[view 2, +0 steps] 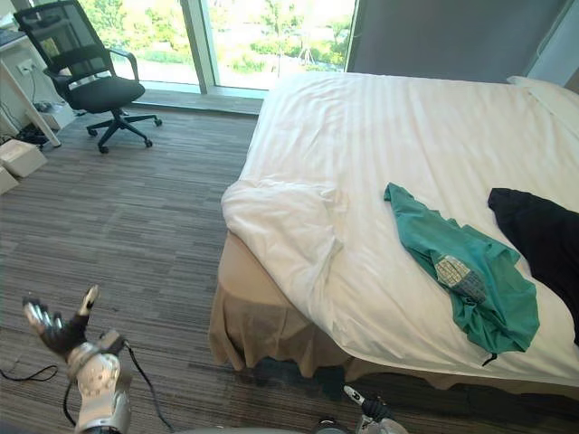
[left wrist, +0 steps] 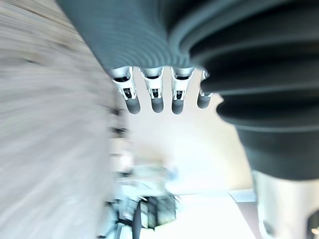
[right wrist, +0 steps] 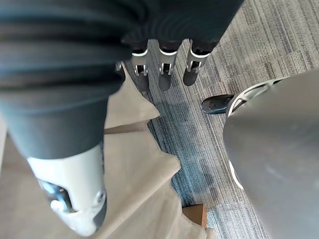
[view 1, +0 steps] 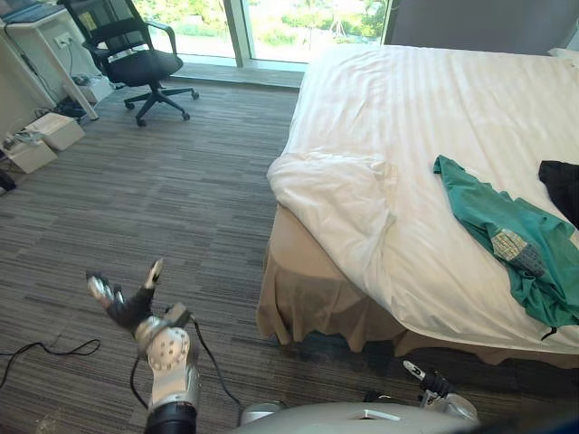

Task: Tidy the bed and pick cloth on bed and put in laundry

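Note:
A green shirt (view 1: 516, 240) lies crumpled on the white bed (view 1: 452, 108) near its front right side. A black garment (view 2: 543, 235) lies just right of it at the bed's edge. The white duvet's near left corner (view 1: 344, 194) is folded back and rumpled above the beige bed skirt (view 1: 308, 298). My left hand (view 1: 136, 303) is raised over the carpet, well left of the bed, fingers spread and holding nothing; its fingers (left wrist: 157, 94) look straight in the left wrist view. My right hand (view 1: 425, 378) hangs low by the bed's foot, with relaxed, empty fingers (right wrist: 164, 74).
A black office chair (view 1: 136, 54) stands at the back left by the window. A white desk (view 1: 41, 45) and some white boxes (view 1: 45, 140) line the left wall. Grey striped carpet (view 1: 181, 199) lies between them and the bed.

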